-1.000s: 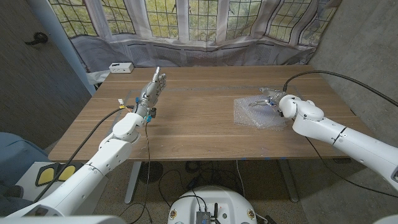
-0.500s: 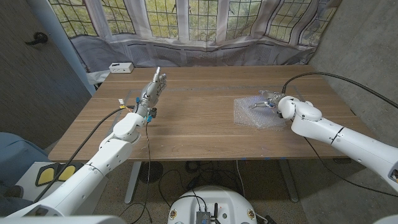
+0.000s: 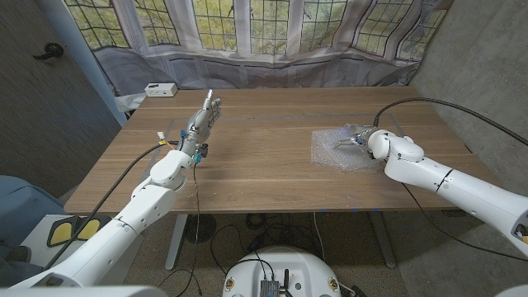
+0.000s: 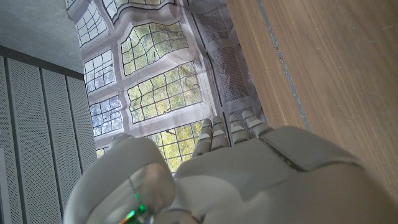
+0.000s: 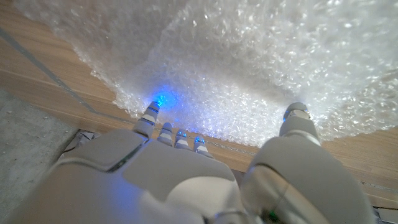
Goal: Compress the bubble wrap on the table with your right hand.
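- The wooden table [image 3: 272, 177] spans the head view's middle.
- The bubble wrap [image 3: 330, 148] lies right of centre, its long axis running across the frame.
- The right hand [image 3: 356, 137], fingers spread and holding nothing, sits directly over the wrap.
- The left hand [image 3: 202, 118], open and upright, stands well apart at centre-left.

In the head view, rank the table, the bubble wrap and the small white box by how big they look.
1. Table, by far the largest.
2. Bubble wrap, a sheet on the table's right side.
3. White box at the far left corner, smallest, though being farther away shrinks it somewhat.
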`<state>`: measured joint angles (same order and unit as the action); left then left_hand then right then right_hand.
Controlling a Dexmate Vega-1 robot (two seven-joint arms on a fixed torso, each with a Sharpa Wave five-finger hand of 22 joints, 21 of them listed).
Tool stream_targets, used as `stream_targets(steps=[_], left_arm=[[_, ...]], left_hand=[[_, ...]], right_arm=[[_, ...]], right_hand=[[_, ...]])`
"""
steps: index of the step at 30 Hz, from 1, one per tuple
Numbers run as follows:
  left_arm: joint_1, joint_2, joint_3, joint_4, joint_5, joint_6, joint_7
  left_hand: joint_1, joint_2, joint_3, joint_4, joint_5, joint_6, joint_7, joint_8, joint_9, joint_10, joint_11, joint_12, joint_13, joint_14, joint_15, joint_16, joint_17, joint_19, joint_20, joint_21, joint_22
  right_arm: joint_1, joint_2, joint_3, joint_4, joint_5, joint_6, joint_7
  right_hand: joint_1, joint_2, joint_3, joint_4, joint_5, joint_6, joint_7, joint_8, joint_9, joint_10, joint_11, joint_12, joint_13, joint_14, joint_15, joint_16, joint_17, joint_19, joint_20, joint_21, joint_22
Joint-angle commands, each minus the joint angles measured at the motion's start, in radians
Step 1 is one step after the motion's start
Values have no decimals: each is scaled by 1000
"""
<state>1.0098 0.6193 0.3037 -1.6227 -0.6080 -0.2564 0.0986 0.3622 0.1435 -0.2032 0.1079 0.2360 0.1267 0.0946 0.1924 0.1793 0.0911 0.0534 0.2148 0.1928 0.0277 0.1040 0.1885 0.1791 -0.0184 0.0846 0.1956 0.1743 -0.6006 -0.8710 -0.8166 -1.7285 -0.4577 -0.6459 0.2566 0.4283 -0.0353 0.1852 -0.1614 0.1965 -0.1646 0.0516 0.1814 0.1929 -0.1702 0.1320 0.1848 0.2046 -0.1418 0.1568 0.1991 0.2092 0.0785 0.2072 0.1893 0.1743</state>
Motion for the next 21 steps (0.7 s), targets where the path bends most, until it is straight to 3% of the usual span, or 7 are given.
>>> stream_targets(steps=[1,4,8,15,16,21], left_arm=[[10,5,-4,-12,3,-2,6],[14,5,-5,-15,2,0,9],[19,5,-7,-20,2,0,14],[26,5,-10,-25,2,-2,19],[27,5,-10,-26,2,-3,18],[30,6,-12,-30,1,0,22]], left_hand=[[7,4,2,-1,0,4,-4,-2,1,0,-4,-1,5,-2,0,-1,2,-9,0,-1,6],[7,4,2,-1,0,5,-5,-2,1,-1,-7,-1,5,-2,0,-1,2,-11,1,-1,6],[7,4,3,0,0,6,-5,-1,1,0,-6,-1,5,-2,2,-1,2,-11,2,-1,6],[7,4,3,0,-1,7,-4,-1,1,0,-5,-1,5,-2,2,-1,2,-13,3,-1,6],[7,4,3,0,-1,6,-5,-2,1,0,-3,-1,5,-1,2,0,2,-13,3,-1,6],[7,3,4,0,-1,8,-5,-1,1,1,-4,0,5,-2,2,0,2,-14,3,-1,6]], right_arm=[[8,7,-19,26,6,-10,10],[6,9,-23,32,4,-6,-2],[-3,13,-21,38,6,-3,-26],[-8,16,-22,52,10,17,-46],[-4,17,-26,53,7,15,-38],[-1,20,-30,57,7,17,-37]], right_hand=[[11,0,9,3,7,-42,-1,5,6,-12,-1,5,2,-4,0,1,1,-7,6,1,2],[16,2,11,2,8,-43,0,7,6,-9,0,7,2,3,1,5,1,-4,5,3,2],[50,11,25,-2,11,-25,4,21,6,18,0,21,2,39,-8,20,1,36,-4,18,3],[133,12,49,-7,15,22,9,37,7,71,-4,38,3,128,-37,46,-4,205,-23,61,3],[153,11,54,-7,16,28,10,37,7,84,-3,41,3,142,-38,48,-5,246,-25,70,2],[210,16,70,-8,18,46,10,38,7,107,-9,44,4,187,-38,56,-5,348,-42,87,-2]])
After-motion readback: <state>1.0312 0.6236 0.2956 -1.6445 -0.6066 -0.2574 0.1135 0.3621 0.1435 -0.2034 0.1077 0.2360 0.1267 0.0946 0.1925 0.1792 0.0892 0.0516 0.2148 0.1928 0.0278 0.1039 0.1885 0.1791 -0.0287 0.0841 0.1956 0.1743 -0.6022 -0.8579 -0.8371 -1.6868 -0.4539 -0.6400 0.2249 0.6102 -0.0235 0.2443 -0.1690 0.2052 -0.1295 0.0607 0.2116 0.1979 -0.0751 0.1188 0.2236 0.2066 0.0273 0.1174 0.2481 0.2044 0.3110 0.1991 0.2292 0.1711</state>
